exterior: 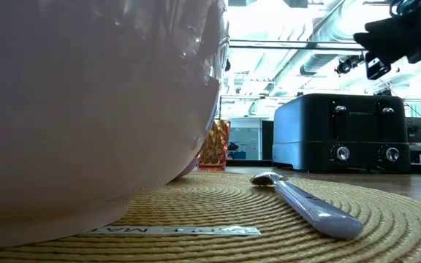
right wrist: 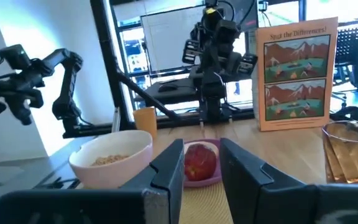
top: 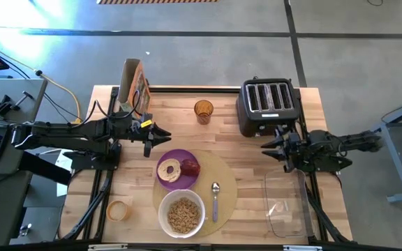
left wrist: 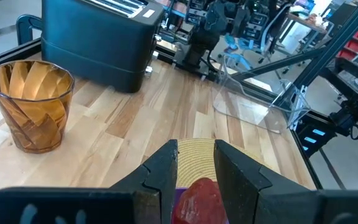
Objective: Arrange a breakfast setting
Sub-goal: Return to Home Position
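The setting is looking complete: the large round tan woven mat (top: pixel 225 183) is lying at the near middle of the wooden table (top: pixel 187 125). It is carrying the small purple plate (top: pixel 180 155) with the bagel (top: pixel 169 169) and the red apple (top: pixel 190 167) side by side. It is also carrying the white bowl (top: pixel 165 204) of brown cereal (top: pixel 183 215), with the small violet-handled spoon (top: pixel 215 199) just right of the bowl. The left gripper (top: pixel 165 137) is hovering near the plate's far-left edge, fingers parted and holding nothing. The right gripper (top: pixel 265 146) is hanging just in front of the black four-slot toaster (top: pixel 267 104), likewise released and empty. What seems left is bringing both arms home. Doing that well probably means rising first, then pulling back outward. The left arm should be steering clear of the apple and the amber faceted glass (top: pixel 203 111), and the right arm clear of the toaster.
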`<action>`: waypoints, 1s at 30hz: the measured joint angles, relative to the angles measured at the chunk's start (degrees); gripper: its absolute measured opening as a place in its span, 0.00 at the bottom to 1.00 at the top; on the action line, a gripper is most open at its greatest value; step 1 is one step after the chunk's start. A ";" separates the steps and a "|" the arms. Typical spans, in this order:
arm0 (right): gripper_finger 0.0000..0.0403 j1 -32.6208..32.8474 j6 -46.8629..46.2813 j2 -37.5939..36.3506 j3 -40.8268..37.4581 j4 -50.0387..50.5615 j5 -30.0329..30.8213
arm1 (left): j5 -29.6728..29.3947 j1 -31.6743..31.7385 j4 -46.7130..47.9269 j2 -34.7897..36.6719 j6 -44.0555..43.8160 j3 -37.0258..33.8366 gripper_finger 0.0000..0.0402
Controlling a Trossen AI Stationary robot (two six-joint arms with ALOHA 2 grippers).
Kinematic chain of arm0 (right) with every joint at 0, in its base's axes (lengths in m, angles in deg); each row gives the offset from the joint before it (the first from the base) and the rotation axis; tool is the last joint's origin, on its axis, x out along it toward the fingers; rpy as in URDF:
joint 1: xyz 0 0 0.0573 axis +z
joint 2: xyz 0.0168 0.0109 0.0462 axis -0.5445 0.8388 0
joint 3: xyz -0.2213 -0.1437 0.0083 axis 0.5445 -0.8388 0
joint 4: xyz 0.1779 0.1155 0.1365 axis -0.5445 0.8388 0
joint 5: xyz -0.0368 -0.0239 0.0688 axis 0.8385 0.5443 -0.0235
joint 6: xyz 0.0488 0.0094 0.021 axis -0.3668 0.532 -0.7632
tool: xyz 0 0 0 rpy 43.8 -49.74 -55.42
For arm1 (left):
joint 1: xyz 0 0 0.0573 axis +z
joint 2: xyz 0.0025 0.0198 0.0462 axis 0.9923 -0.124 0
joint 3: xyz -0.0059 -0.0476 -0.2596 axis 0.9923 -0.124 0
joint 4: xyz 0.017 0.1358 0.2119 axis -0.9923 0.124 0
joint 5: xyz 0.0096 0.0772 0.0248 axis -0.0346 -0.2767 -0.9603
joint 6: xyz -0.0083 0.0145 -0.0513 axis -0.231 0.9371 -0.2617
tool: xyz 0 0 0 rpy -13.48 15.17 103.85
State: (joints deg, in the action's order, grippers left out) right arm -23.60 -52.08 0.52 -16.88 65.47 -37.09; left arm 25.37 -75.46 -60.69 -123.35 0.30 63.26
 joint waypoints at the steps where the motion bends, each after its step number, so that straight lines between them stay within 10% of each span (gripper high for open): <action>1: 0.21 0.00 0.25 -1.52 -0.02 1.54 -0.20 | 0.00 -0.02 0.00 0.00 -0.01 0.00 0.24; 30: 0.21 0.00 -0.86 -2.05 -2.64 4.74 -0.95 | 0.00 -0.01 0.00 0.02 -0.01 -0.02 0.24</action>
State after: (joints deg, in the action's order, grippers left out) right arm -23.60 -52.94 -1.53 -19.52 70.21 -38.03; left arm 25.37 -75.47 -60.69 -123.33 0.29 63.24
